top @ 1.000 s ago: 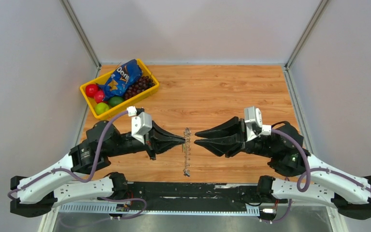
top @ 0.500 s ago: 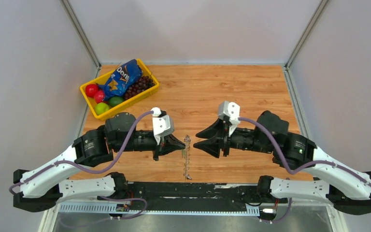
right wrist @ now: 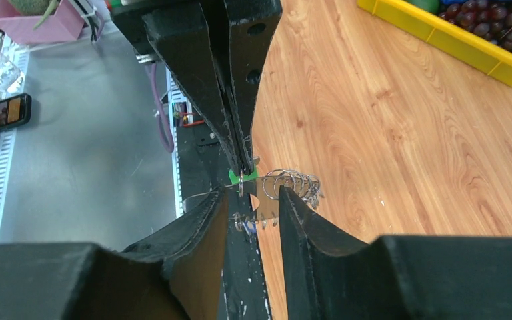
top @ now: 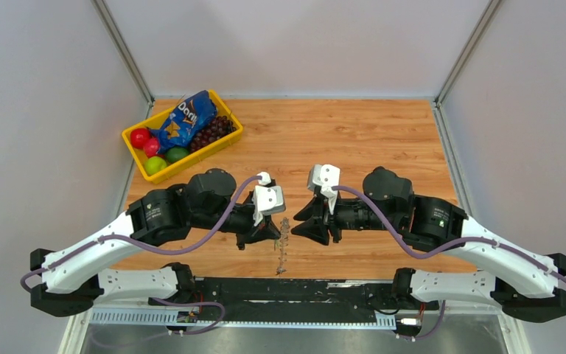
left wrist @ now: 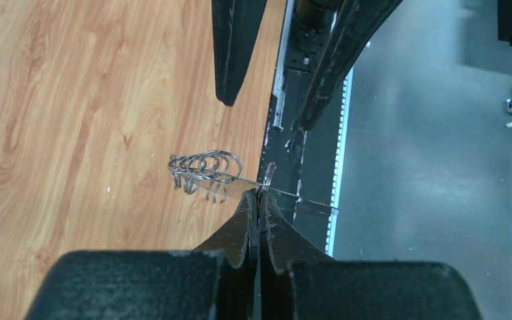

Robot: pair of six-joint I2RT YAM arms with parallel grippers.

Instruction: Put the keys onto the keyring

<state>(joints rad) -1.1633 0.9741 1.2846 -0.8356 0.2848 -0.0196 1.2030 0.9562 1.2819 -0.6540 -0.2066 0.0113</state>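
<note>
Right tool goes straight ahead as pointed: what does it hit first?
Most likely the keyring, whose thin wire crosses the gap at the right tool. Just past it sit the green-tagged keys and the shut left tool. Depth is hard to judge.

The whole table (top: 354, 140) is taken in from high above and behind the arm bases by the top external camera. Each wrist camera is set close behind its own fingers and faces along them, so the left end effector (left wrist: 259, 195) and right end effector (right wrist: 253, 200) fill the lower frame. The keyring (left wrist: 207, 168) is shared by all three views.
</note>
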